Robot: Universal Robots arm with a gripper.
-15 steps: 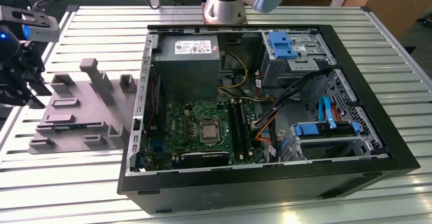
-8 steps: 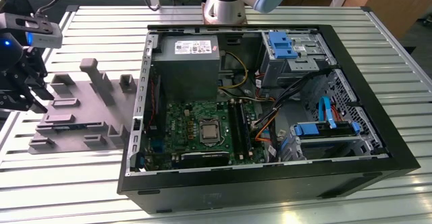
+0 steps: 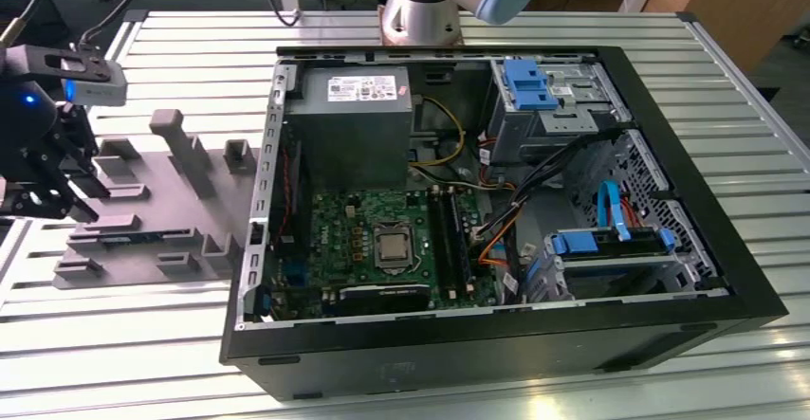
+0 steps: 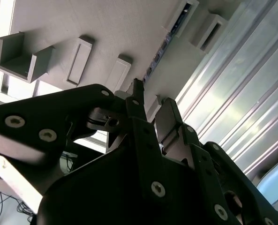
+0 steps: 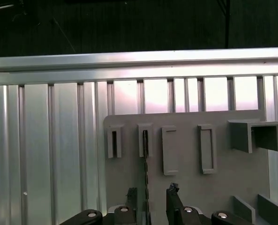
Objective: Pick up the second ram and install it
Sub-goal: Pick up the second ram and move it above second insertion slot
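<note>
While the gripper (image 5: pixel 152 189) hangs over the grey holder plate (image 5: pixel 185 187) at the exterior view's far left, I read its jaws as open, with nothing in their grasp. In the first wrist view the two fingers (image 5: pixel 173 199) stand either side of the second ram (image 5: pixel 146 164), which shows edge-on as a thin dark line running up into one of the holder blocks (image 5: pixel 145 140). I see a gap on both sides of the stick, wider on one side than the other, so I take it the pads are apart from it. The second wrist view agrees: the stick leads straight toward the gap between the open jaws.

Farther out, in the left of the exterior view, the plate lies on the slatted table (image 3: pixel 152 41), and the stick is a bluish sliver low in its blocks. Beyond that, at mid-frame, the computer case (image 3: pixel 506 344) lies open with the motherboard (image 3: pixel 348 230) and its memory slots (image 3: pixel 446 240) exposed. Whether a first stick sits in a slot I cannot make out.

My judgement is that the task is at its start. The gripper is lined up, but no grip is made, nothing is lifted, and the seating in the board is not yet done.
</note>
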